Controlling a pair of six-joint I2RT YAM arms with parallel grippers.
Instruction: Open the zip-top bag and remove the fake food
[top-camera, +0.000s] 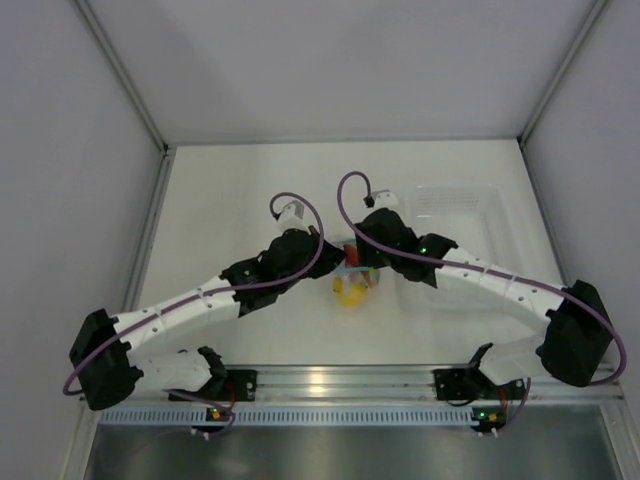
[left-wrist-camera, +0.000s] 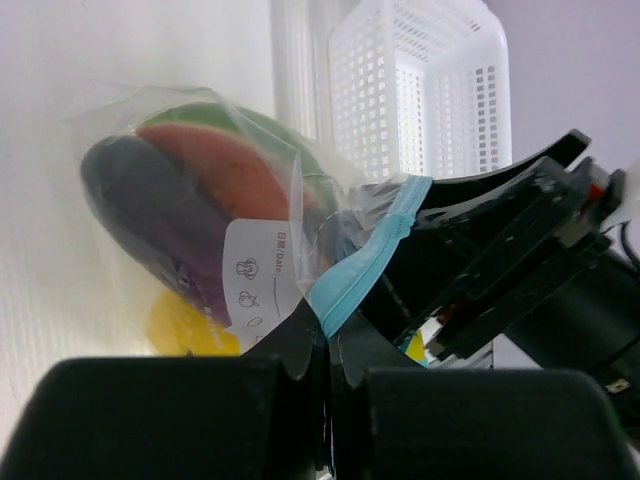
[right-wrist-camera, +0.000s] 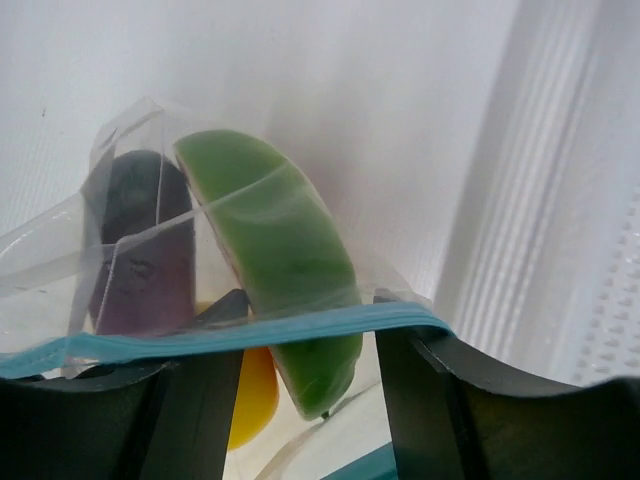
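The zip-top bag (top-camera: 352, 272) hangs between my two grippers above the table's middle. Its teal zip strip (left-wrist-camera: 365, 265) is pinched in my shut left gripper (left-wrist-camera: 330, 340). In the left wrist view the bag holds a purple eggplant piece (left-wrist-camera: 150, 210), a red-orange wedge (left-wrist-camera: 215, 165) with a green rind, and a yellow lemon (left-wrist-camera: 185, 325). My right gripper (right-wrist-camera: 310, 330) has its fingers partly open, and the zip strip (right-wrist-camera: 250, 335) lies across both fingertips. Beyond it are the wedge's green rind (right-wrist-camera: 280, 240), the eggplant (right-wrist-camera: 140, 250) and the lemon (right-wrist-camera: 255, 390). In the top view the left gripper (top-camera: 338, 262) and right gripper (top-camera: 366, 262) almost meet.
A rigid rectangular tub (top-camera: 500, 200) stands at the back right, close behind the right arm. It shows as a white perforated wall (left-wrist-camera: 420, 80) in the left wrist view. White walls enclose the table on three sides.
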